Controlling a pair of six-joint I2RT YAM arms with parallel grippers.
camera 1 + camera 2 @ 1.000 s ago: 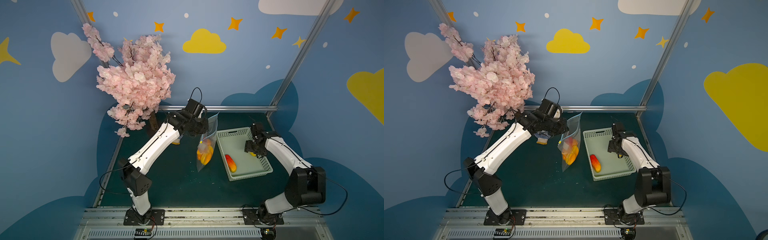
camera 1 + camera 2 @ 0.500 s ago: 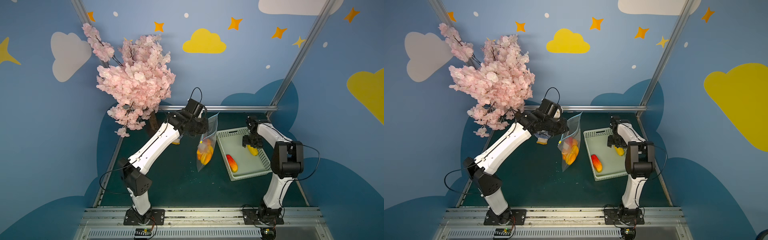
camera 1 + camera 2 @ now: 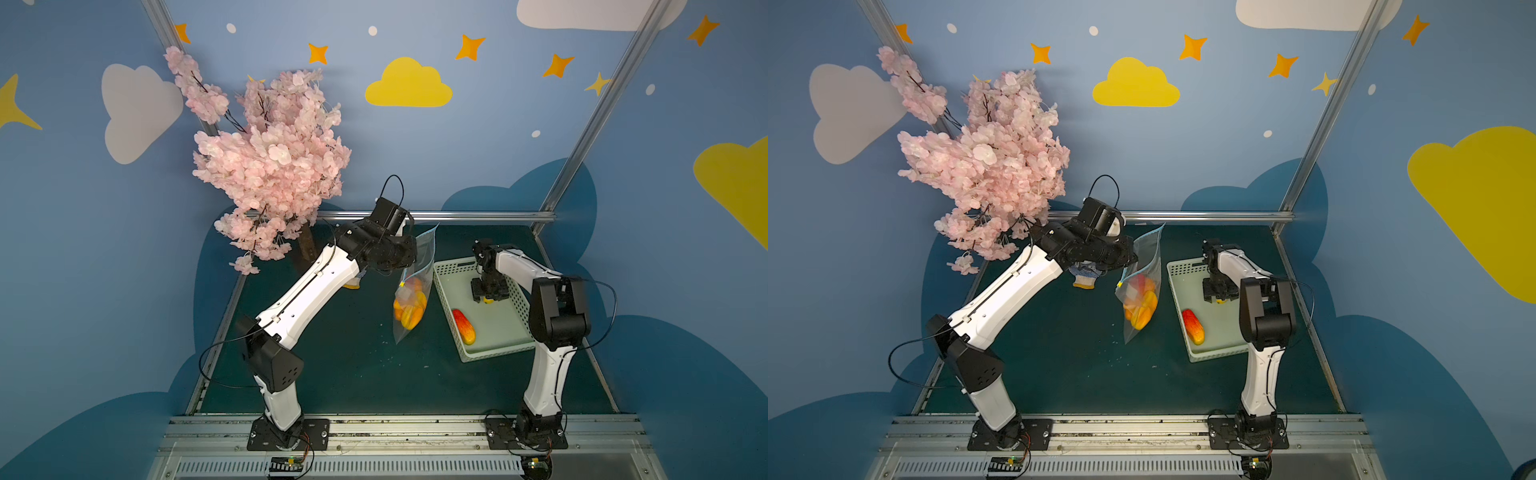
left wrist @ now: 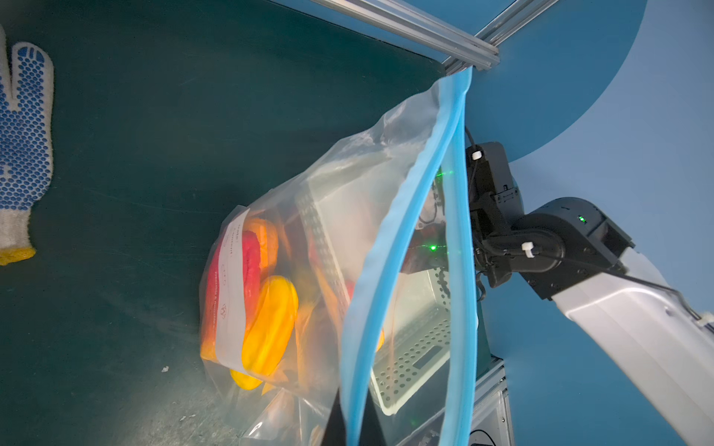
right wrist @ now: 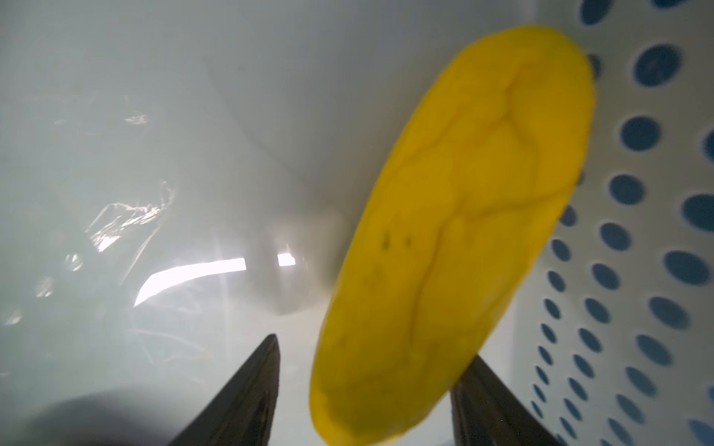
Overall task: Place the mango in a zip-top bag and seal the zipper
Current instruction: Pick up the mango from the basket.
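Since a second ago the right arm (image 3: 557, 307) has folded in from its outstretched pose. It now stands upright beside the basket (image 3: 494, 328), with its wrist reaching down into it. The left arm (image 3: 311, 291) and its load have not shifted.

A dark green desk (image 3: 332, 374) carries everything. A pink blossom tree (image 3: 270, 166) stands at its far left corner. The pale green, perforated basket sits on the right side.

Left of the basket a clear bag (image 3: 419, 266) hangs above the desk, with the left jaws clamped together on its top edge. The left wrist view shows the blue zipper (image 4: 459, 309) unsealed: its two strips bow apart and meet again at the far end. Several orange, yellow and red mangoes (image 3: 411, 309) sag in the bottom of the bag.

Two more fruits lie in the basket. A red-and-yellow mango (image 3: 463, 326) rests near the front. A yellow mango (image 5: 463, 212) lies against the holed side wall. The right jaws stand apart astride one end of it. One finger is right at the fruit, and the other is clear of it with a gap.

A white knit glove (image 4: 23, 135) with blue dots and a yellow cuff lies flat on the desk behind the left arm.

A white label (image 4: 232, 293) on the bag bears faint reddish print, too blurred to read.
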